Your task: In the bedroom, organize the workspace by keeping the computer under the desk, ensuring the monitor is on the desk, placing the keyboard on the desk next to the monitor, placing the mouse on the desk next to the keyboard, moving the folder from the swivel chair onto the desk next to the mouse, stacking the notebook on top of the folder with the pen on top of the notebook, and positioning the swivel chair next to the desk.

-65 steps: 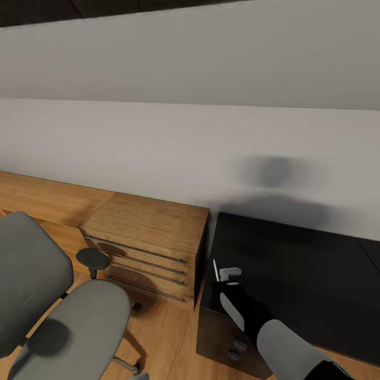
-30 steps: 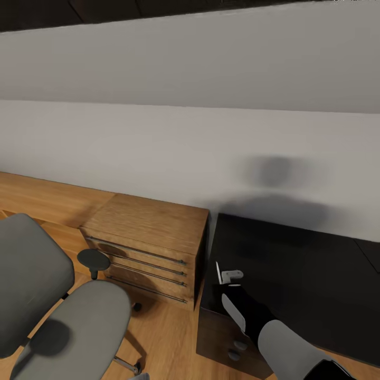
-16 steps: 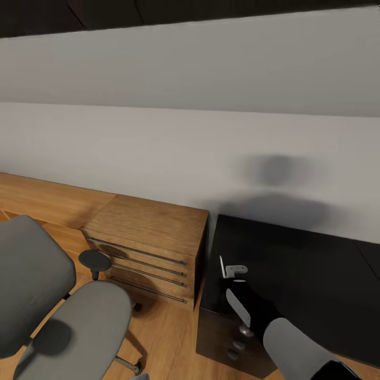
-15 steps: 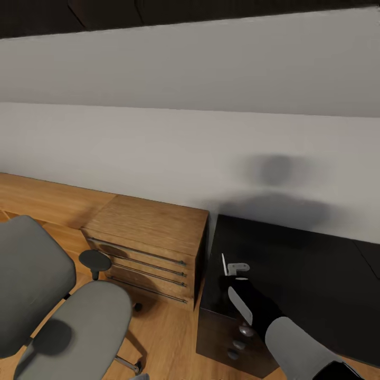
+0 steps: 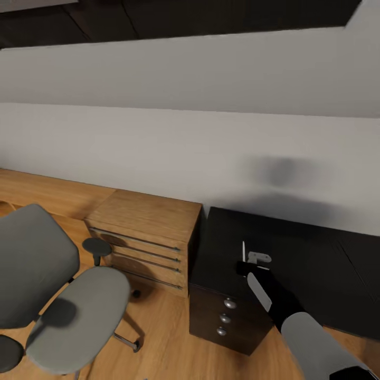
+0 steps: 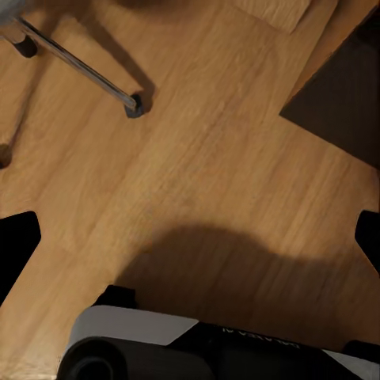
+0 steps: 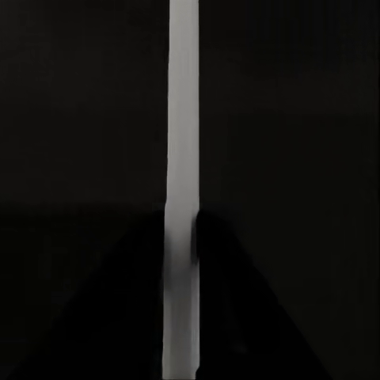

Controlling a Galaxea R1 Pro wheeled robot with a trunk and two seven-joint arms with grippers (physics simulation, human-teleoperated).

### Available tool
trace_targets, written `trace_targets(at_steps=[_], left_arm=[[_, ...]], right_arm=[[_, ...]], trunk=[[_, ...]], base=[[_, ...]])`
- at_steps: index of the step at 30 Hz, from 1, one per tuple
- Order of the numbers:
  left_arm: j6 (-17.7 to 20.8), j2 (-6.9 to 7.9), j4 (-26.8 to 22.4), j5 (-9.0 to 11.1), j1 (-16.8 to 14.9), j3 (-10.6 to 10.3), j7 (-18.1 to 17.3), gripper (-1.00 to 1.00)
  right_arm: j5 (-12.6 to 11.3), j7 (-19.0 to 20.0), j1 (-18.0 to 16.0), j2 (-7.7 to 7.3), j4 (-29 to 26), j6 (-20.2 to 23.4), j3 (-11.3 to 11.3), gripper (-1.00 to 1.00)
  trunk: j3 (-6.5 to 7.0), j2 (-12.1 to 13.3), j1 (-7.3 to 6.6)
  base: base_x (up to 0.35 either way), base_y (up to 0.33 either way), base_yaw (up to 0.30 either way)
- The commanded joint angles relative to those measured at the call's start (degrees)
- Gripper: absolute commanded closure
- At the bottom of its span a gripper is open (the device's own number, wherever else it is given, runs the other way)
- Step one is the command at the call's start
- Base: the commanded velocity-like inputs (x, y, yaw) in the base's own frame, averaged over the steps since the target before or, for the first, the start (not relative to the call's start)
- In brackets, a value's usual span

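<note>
Above the near left corner of the glossy black desk (image 5: 295,253), the right gripper (image 5: 252,259) hangs with its fingers closed on the pen (image 5: 243,252), a thin whitish stick standing roughly upright from the grip toward twelve o'clock; in the right wrist view the pen (image 7: 181,190) runs as a pale bar between the dark fingers, with nothing but black desktop behind it. By the look of it the pen is light, stiff and smooth, so it should take little squeeze, yet a round, slick shaft pinched near one end could swivel or slide in the grip; a hold nearer its middle would be steadier, and it may roll once laid flat. Neither folder nor notebook can be seen on the visible part of the desk, so where the pen should end up cannot be judged from here. At eight o'clock from the gripper stands the swivel chair (image 5: 63,301), grey seat bare, well apart from the desk's three-drawer pedestal (image 5: 224,319), with a light wooden dresser (image 5: 145,232) between them against the wall. The left gripper's (image 6: 190,237) dark fingertips sit wide apart and hold nothing, pointing down at the wood floor (image 6: 198,174) near a chrome chair leg (image 6: 79,67)
</note>
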Motion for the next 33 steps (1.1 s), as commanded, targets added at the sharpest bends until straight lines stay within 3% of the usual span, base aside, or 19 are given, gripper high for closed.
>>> trace_targets(at_steps=[1,8,17,22,33], left_arm=[[-0.4,0.08,-0.1,0.6,0.0,-0.3,0.4,-1.00],[-0.4,0.10,0.0,0.6,0.0,-0.3,0.4,-1.00],[-0.4,0.12,0.0,0.7,0.0,-0.1,0.4,-1.00],[-0.4,0.19,0.1,0.6,0.0,-0.1,0.3,-1.00],[-0.4,0.17,0.1,0.7,0.0,-0.1,0.3,-1.00]], right_arm=[[-0.7,-0.5,0.0,-0.22,-0.4,0.2,0.4,1.00],[-0.7,-0.5,0.0,-0.54,-1.2,0.1,0.2,1.00],[-0.7,-0.6,0.0,-0.57,-2.8,0.0,-0.5,1.00],[-0.7,-0.8,0.0,-0.57,-3.0,-0.2,-5.2,1.00],[-0.7,-0.8,0.0,-0.43,-3.0,-0.1,-6.2,1.00]], trunk=[[0.11,0.3,-0.24],[1.37,3.2,-1.77],[2.98,6.8,-3.75],[3.08,6.8,-3.75],[3.24,6.8,-3.75]], base=[[-0.317,-0.179,0.000],[-0.252,-0.160,0.000],[-0.032,-0.022,0.000],[0.000,0.000,-0.060],[0.000,0.000,-0.067]])
